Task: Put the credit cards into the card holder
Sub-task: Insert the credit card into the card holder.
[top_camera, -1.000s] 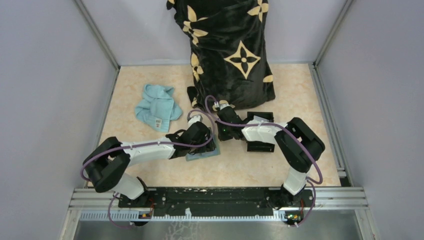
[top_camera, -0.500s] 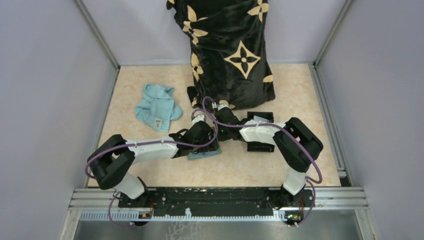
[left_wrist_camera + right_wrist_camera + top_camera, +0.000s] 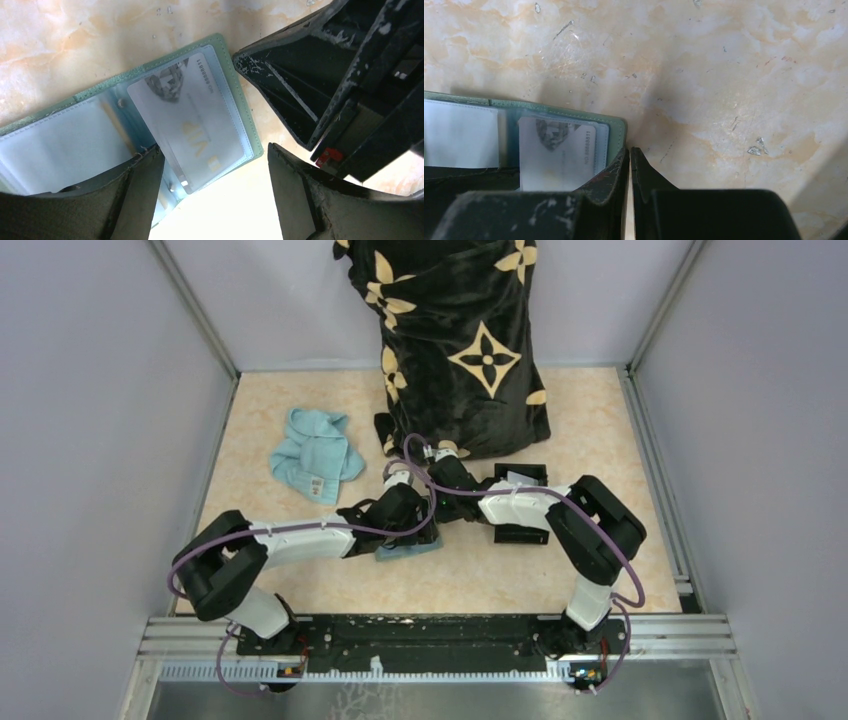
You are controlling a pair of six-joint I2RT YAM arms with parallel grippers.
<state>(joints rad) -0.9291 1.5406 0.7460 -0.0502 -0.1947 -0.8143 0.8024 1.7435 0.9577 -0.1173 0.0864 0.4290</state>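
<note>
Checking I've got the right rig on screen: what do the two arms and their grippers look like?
The left arm and right arm have white links, bulky black joints and looping purple cables. The left gripper and right gripper have black wedge-shaped fingers, scuffed with pale scratches.

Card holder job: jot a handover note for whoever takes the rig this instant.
Grippers: the left claw is open, spread over the near edge of the card holder. The right claw is shut with nothing seen in it, its tip at the holder's corner.
Things: the holder lies open on the table, and one silvery card sits in a clear sleeve.
Done: that card.
Left: any other cards. What look like more show in the black box on the right, so look there first.
</note>
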